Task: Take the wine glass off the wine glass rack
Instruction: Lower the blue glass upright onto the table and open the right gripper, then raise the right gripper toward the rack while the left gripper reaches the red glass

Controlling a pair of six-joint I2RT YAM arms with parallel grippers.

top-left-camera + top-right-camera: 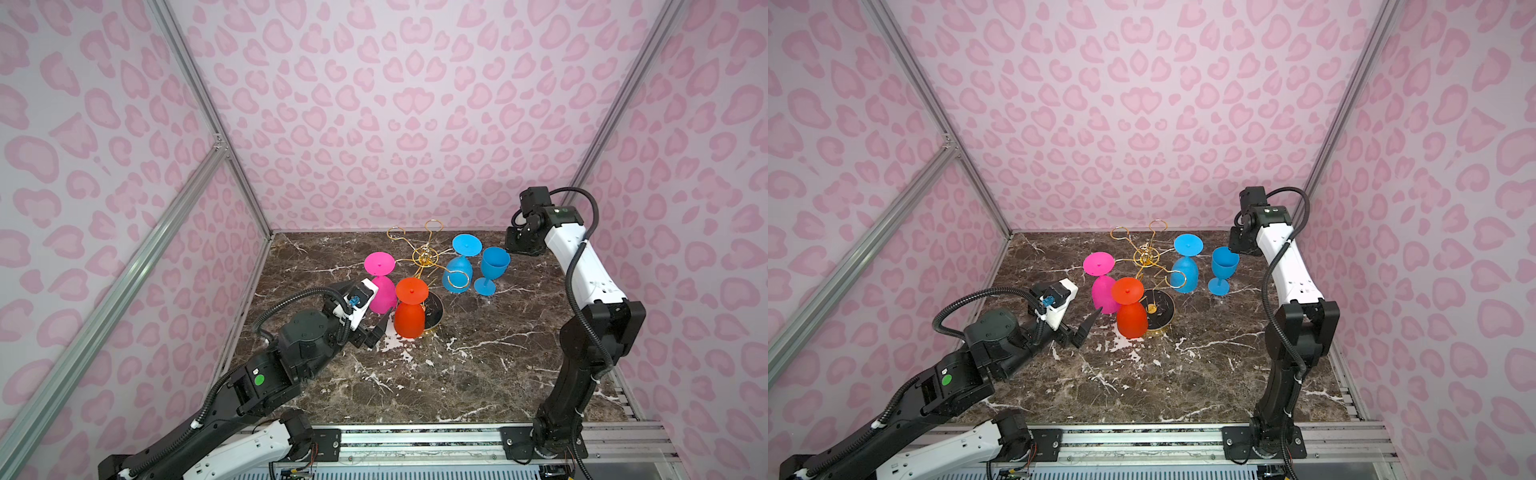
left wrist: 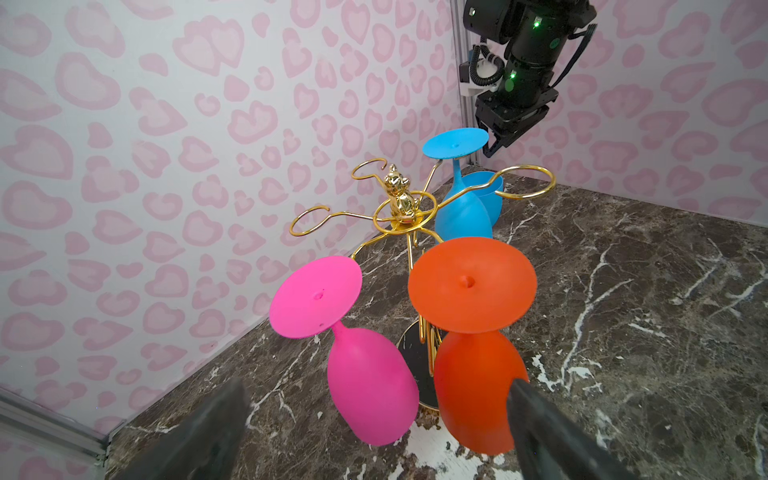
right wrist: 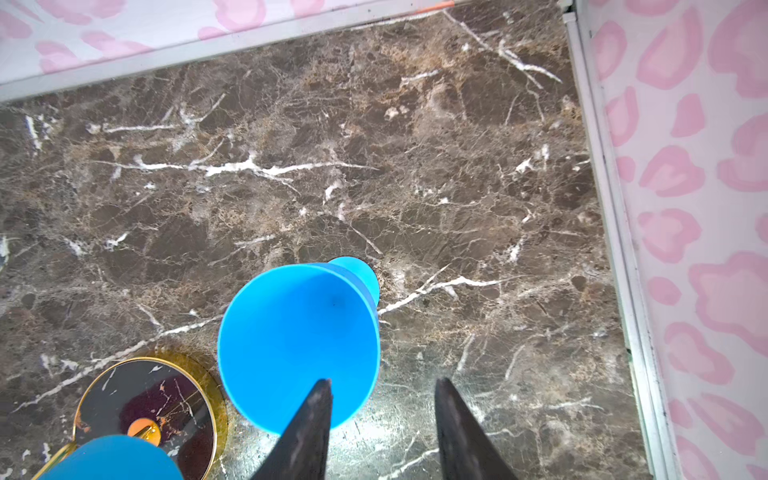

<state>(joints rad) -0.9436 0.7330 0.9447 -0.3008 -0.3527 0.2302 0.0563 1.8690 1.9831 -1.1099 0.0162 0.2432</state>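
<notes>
only left wrist view resolves gold figurine (image 2: pixel 400 195) atop rack (image 2: pixel 409 226)

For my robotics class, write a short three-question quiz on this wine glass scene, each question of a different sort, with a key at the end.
1. How many glasses hang upside down on the wine glass rack? A two; B three; C four.
2. True or false: the upright blue glass stands on the table, off the rack.
3. Complete: the left claw has jaws that stand ___.

Key
1. B: the pink glass, the orange glass and the hanging blue glass.
2. True.
3. open.
</notes>
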